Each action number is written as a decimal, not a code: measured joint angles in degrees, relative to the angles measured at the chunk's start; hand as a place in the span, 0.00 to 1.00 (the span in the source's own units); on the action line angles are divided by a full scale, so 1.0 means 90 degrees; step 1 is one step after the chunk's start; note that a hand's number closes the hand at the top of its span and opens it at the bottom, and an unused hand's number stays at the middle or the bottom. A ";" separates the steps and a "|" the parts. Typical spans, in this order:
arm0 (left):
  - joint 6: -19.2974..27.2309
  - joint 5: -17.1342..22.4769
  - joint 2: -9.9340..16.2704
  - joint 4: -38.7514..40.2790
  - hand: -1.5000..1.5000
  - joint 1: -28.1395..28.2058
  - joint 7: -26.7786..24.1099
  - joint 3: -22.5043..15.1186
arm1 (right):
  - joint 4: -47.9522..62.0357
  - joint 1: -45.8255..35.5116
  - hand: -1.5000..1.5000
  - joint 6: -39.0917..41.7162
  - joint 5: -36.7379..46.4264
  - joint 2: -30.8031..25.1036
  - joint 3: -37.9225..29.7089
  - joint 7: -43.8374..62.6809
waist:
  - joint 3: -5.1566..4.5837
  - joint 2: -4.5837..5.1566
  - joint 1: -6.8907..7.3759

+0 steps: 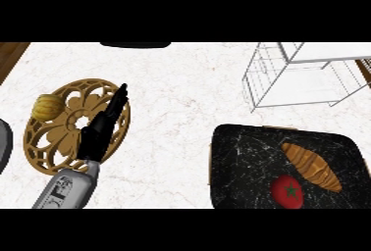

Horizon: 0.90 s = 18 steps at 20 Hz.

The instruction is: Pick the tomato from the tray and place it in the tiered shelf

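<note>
Left hand: fingers straight, holding nothing, above the trivet.
Trivet: round, gold, openwork, on the white counter.
Pumpkin: small, at the trivet's upper left rim.
Tray: black, lower right.
Tomato: on the tray, beside a croissant.
Shelf: white wire, top right.

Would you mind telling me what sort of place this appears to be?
Probably a kitchen counter: a pale marble top, a wire tiered shelf, and a dark tray holding a tomato and a croissant.
</note>
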 measured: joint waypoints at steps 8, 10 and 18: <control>-0.0054 -0.0004 -0.0008 0.0053 0.50 0.0017 -0.0039 0.0095 | 0.0283 -0.0823 0.00 0.0333 0.1134 0.0641 0.0625 0.0362 | 0.0004 -0.0022 -0.0086; -0.0062 0.0003 -0.0004 0.0059 0.50 0.0016 -0.0032 0.0141 | 0.0330 -0.0982 0.00 0.0459 0.1541 0.0930 0.0737 0.0412 | 0.0007 -0.0025 -0.0100; -0.0089 -0.0062 -0.0043 0.0089 0.50 0.0082 -0.0125 0.0195 | 0.0607 -0.1408 0.00 0.1112 0.2862 0.2213 0.1161 0.0479 | 0.0018 -0.0038 -0.0155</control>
